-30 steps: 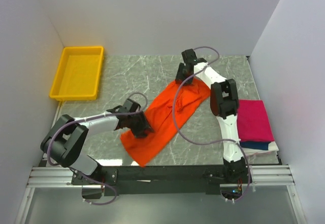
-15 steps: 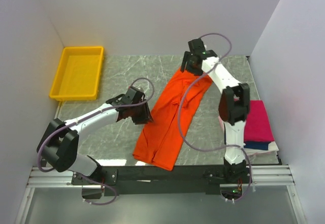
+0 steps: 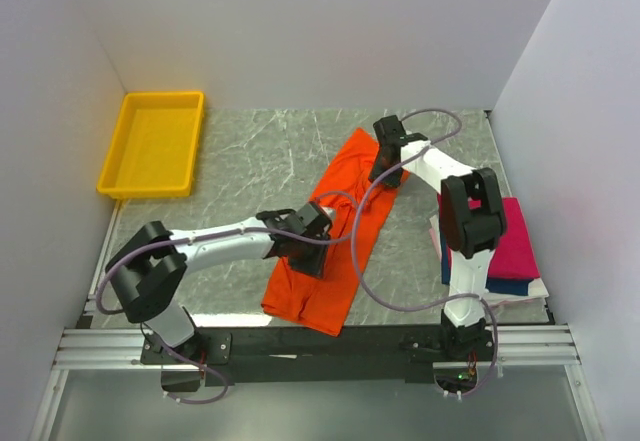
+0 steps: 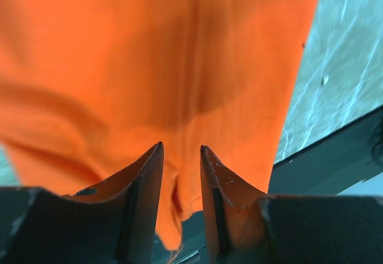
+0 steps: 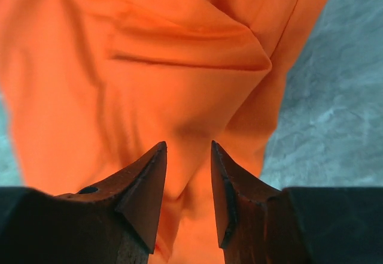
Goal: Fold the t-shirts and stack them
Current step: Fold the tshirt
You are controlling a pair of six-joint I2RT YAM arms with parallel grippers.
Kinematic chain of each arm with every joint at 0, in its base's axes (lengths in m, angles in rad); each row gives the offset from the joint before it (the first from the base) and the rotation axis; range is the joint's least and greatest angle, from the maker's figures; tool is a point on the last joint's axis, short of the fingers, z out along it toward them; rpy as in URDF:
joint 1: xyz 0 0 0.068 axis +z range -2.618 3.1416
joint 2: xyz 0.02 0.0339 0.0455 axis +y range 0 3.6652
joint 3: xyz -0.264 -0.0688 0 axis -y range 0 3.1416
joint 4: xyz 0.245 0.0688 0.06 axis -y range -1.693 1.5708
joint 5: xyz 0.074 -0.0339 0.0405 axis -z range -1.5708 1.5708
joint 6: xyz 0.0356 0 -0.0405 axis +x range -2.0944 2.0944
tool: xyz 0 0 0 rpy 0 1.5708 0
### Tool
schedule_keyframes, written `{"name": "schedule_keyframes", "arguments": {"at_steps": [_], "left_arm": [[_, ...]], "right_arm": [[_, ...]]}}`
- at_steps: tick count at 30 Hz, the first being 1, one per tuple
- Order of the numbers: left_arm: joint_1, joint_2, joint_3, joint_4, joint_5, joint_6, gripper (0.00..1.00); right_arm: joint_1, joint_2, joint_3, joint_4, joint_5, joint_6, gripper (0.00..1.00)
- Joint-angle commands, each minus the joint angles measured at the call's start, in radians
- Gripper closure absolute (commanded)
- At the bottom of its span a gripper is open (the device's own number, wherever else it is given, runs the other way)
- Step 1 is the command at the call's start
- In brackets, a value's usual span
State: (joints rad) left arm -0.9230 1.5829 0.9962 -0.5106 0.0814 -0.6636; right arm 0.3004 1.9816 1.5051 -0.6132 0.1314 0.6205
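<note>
The bright orange t-shirt [image 3: 320, 296] lies on the table as a long strip that runs from the far middle to the near edge. My left gripper [image 3: 312, 246] is low over its middle. In the left wrist view its jaws [image 4: 181, 147] stand a little apart, with a ridge of orange cloth [image 4: 149, 48] between them. My right gripper [image 3: 385, 169] is at the shirt's far right edge. In the right wrist view its jaws [image 5: 188, 144] are parted over creased orange cloth [image 5: 149, 66]. A folded magenta shirt [image 3: 515, 236] lies on a navy one [image 3: 505, 286] and a white one [image 3: 535, 289] at the right.
A yellow plastic tray [image 3: 145, 191] sits at the far left corner of the marble-patterned table [image 3: 250, 151]. White walls close in the left, back and right sides. Purple cables loop from both arms over the shirt. The dark front rail [image 3: 320, 346] runs along the near edge.
The orange shirt swung from a strong slant to a slighter one. My left gripper moved right from the shirt's left edge to its middle. The right gripper drew back nearer along the far right edge.
</note>
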Motion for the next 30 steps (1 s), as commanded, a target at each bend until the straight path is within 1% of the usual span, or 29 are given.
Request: {"name": "schedule_keyframes", "arguments": {"at_steps": [1,3,6,7,12,14,15,16,18,19,20,21,23,24,25,27,29,30], "left_arm": [[-0.051,0.044,0.045,-0.013,-0.009,0.064,0.64],[-0.062,0.061,0.047,0.001,0.007,0.062,0.63],[-0.071,0.092,0.055,0.024,0.029,0.065,0.64],[-0.071,0.11,0.058,0.032,0.038,0.065,0.64],[-0.07,0.21,0.136,0.073,0.087,0.064,0.64],[-0.071,0.27,0.197,0.081,0.107,0.058,0.63],[-0.068,0.293,0.223,0.08,0.113,0.052,0.63],[-0.066,0.337,0.249,0.08,0.119,0.047,0.62],[-0.059,0.383,0.321,0.087,0.148,0.033,0.6],[-0.054,0.417,0.343,0.098,0.161,0.026,0.59],[-0.051,0.428,0.378,0.103,0.188,0.021,0.58],[-0.05,0.433,0.392,0.112,0.195,0.015,0.54],[-0.05,0.413,0.418,0.132,0.198,0.016,0.48],[-0.047,0.398,0.423,0.139,0.19,0.016,0.41],[-0.046,0.359,0.421,0.148,0.184,0.018,0.39],[-0.034,0.316,0.411,0.159,0.172,0.013,0.37],[-0.022,0.234,0.374,0.182,0.169,0.002,0.36],[-0.016,0.201,0.36,0.187,0.15,-0.01,0.37]], "right_arm": [[-0.01,0.057,0.064,0.01,0.016,0.027,0.57],[-0.015,0.097,0.098,-0.013,0.005,0.018,0.57],[-0.027,0.181,0.19,-0.066,0.002,0.002,0.56],[-0.033,0.222,0.245,-0.08,0.002,-0.004,0.56],[-0.055,0.322,0.407,-0.148,0.01,-0.05,0.54],[-0.075,0.394,0.538,-0.192,-0.01,-0.07,0.53],[-0.081,0.458,0.661,-0.216,-0.01,-0.091,0.53],[-0.095,0.494,0.725,-0.259,-0.016,-0.102,0.52],[-0.115,0.584,0.875,-0.278,-0.041,-0.134,0.5],[-0.122,0.603,0.904,-0.272,-0.058,-0.14,0.49],[-0.136,0.615,0.917,-0.254,-0.097,-0.146,0.45],[-0.144,0.615,0.903,-0.229,-0.122,-0.151,0.42],[-0.152,0.593,0.876,-0.166,-0.16,-0.162,0.36],[-0.153,0.554,0.83,-0.145,-0.162,-0.162,0.33],[-0.153,0.534,0.811,-0.108,-0.164,-0.165,0.29],[-0.153,0.478,0.787,-0.088,-0.168,-0.171,0.26],[-0.153,0.441,0.785,-0.086,-0.159,-0.171,0.25],[-0.153,0.397,0.779,-0.085,-0.159,-0.171,0.25]]}}
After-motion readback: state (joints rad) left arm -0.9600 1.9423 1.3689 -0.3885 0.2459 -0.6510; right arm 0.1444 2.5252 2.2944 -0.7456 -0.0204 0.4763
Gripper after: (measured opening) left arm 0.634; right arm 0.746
